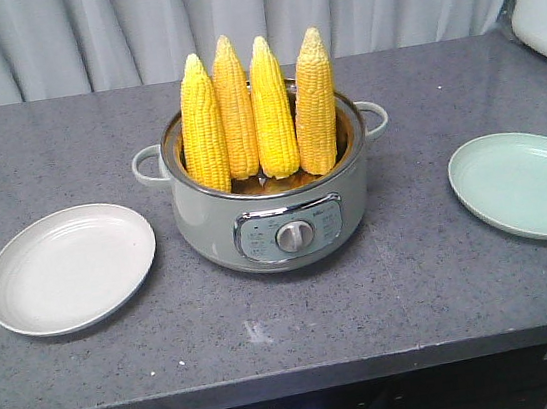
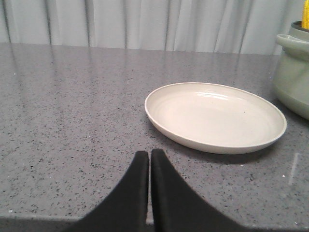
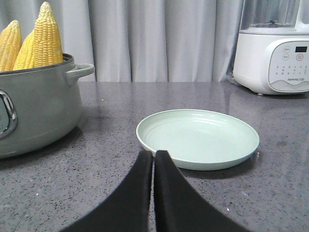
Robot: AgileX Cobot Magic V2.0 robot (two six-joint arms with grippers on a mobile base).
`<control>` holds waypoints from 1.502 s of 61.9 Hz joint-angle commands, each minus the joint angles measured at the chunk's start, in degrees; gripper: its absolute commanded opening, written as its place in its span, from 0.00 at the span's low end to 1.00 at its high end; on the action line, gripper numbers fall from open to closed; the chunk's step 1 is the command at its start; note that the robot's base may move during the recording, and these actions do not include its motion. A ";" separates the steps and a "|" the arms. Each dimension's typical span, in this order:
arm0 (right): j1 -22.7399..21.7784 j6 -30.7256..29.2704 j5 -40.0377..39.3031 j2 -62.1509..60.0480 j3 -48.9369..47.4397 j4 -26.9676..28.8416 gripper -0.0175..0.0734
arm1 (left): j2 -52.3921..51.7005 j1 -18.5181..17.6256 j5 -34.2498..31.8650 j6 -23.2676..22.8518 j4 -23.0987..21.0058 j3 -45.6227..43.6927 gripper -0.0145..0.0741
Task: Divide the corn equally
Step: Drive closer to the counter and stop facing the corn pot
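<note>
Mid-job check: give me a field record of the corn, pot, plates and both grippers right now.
electric pot: centre of counter, between the two plates
cobs: four, standing upright in the pot, tips up
cream plate: robot's left of pot, empty
pale green plate: robot's right of pot, empty
left gripper: shut, holding nothing, facing cream plate
right gripper: shut, holding nothing, facing pale green plate
progress: no corn on either plate

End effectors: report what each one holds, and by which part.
Nothing is held. The left end effector and right end effector are both shut, empty; four corn cobs stand in the pot.
</note>
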 commanded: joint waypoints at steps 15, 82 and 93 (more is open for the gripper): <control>-0.47 -0.40 -4.33 -0.22 0.59 -0.57 0.19 | -0.89 -0.07 -4.03 -0.40 -0.11 0.71 0.16; -0.47 -0.40 -4.33 -0.22 0.59 -0.57 0.19 | -0.89 -0.07 -4.03 -0.40 -0.11 0.71 0.16; -0.47 -0.40 -4.33 -0.22 0.59 -0.57 0.19 | -0.89 -0.07 -4.03 -0.40 -0.11 0.71 0.16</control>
